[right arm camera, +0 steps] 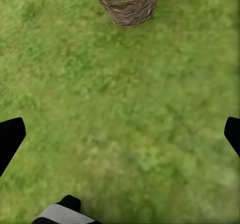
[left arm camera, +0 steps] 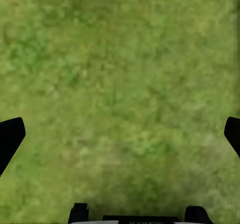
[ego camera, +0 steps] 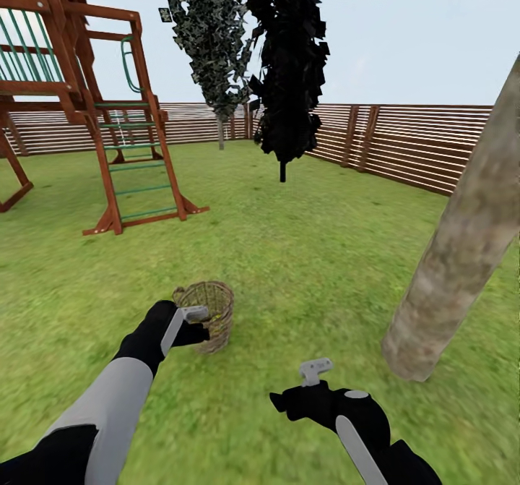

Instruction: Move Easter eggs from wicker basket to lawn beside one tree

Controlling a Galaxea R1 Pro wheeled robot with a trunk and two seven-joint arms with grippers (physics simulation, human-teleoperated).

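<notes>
The wicker basket (ego camera: 207, 316) stands upright on the lawn (ego camera: 303, 254) in the head view, just ahead of my arms. A speck of yellow shows inside its rim, and coloured flecks show through its weave in the right wrist view (right arm camera: 126, 1); no whole egg can be made out. My left gripper (ego camera: 196, 317) hovers at the basket's near left rim, open and holding nothing, with its fingers (left arm camera: 10, 139) far apart over grass. My right gripper (ego camera: 316, 369) hangs open over bare grass, to the right of the basket and nearer to me. The tree (ego camera: 462, 254), a thick pale leaning trunk, rises to the right.
A narrow near-black columnar tree (ego camera: 289, 73) and a greyer one (ego camera: 213, 37) stand farther back. A wooden play frame with a green-runged ladder (ego camera: 137, 167) is at the left. A slatted fence (ego camera: 404, 142) rings the yard. Open grass lies between the basket and the trunk.
</notes>
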